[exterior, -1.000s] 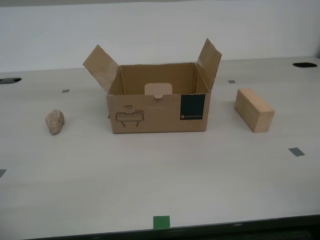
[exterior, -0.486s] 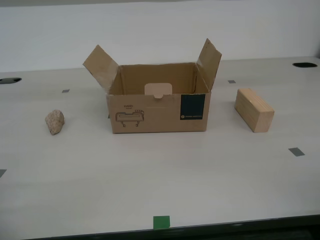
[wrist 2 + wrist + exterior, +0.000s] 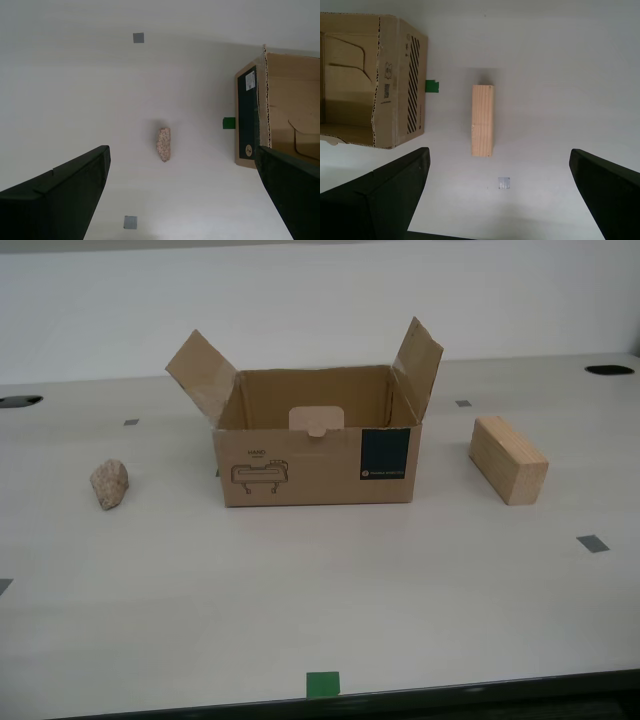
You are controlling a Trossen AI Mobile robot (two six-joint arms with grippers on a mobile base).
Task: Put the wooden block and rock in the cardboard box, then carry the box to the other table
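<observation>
Nothing has moved since the earlier frames. My first claw (image 3: 497,195) hangs spread above the wooden block (image 3: 483,120); my second claw (image 3: 182,192), also spread, hangs above the rock (image 3: 164,144). On the table (image 3: 320,590), the cardboard box (image 3: 315,465) sits central, rock at nine o'clock, block at three o'clock. Neither is loaded; carrying remains.

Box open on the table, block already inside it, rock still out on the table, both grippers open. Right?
Not quite: the block is outside the box, lying on the table at the exterior view's right. The rock is out, and both grippers are open.
</observation>
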